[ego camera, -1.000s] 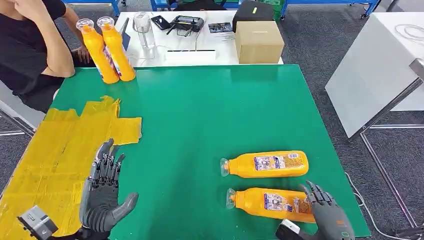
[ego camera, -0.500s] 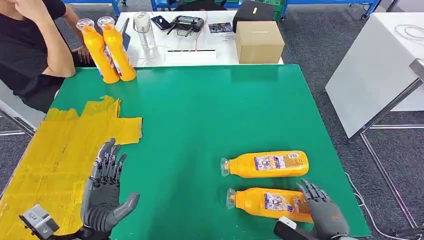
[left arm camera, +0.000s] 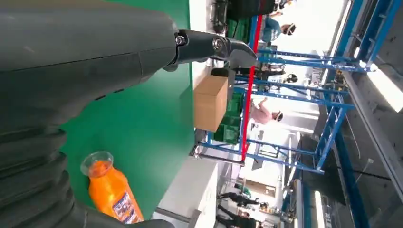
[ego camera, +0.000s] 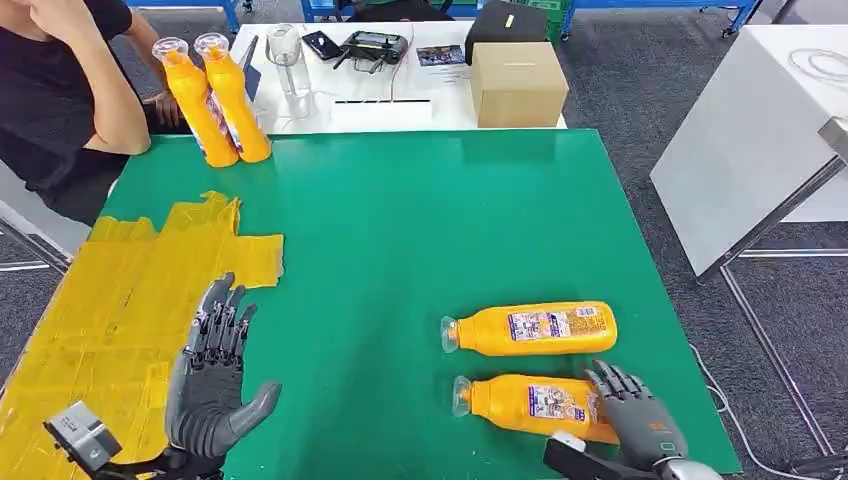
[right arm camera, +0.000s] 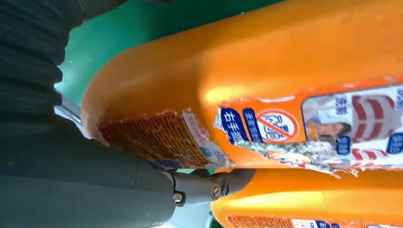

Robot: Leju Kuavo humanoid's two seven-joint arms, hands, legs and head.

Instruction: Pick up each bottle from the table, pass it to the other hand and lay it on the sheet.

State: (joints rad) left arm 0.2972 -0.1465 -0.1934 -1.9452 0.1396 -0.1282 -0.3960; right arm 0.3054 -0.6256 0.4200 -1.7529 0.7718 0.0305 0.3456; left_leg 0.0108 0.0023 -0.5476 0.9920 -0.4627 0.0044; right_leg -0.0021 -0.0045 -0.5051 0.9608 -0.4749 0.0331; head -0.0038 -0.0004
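Two orange bottles lie on their sides on the green table (ego camera: 400, 230) at the front right, caps pointing left. My right hand (ego camera: 636, 415) rests over the base end of the nearer bottle (ego camera: 530, 403), fingers stretched across it, not curled around. In the right wrist view that bottle (right arm camera: 285, 61) is very close, and my index finger lies between it and the farther bottle (right arm camera: 309, 199). The farther bottle (ego camera: 532, 330) lies free. My left hand (ego camera: 210, 375) hovers palm up with fingers spread at the edge of the yellow sheet (ego camera: 110, 310). Two more orange bottles (ego camera: 218, 98) stand upright at the far left corner.
A person in black (ego camera: 60, 100) sits at the table's far left corner, beside the upright bottles. Behind the green table, a white table holds a cardboard box (ego camera: 517, 83), a clear cup (ego camera: 285, 50) and small devices. Another white table (ego camera: 760, 130) stands to the right.
My right hand has lowered over the nearer bottle's base. My left hand has drifted slightly forward, still spread. The bottles have not moved.
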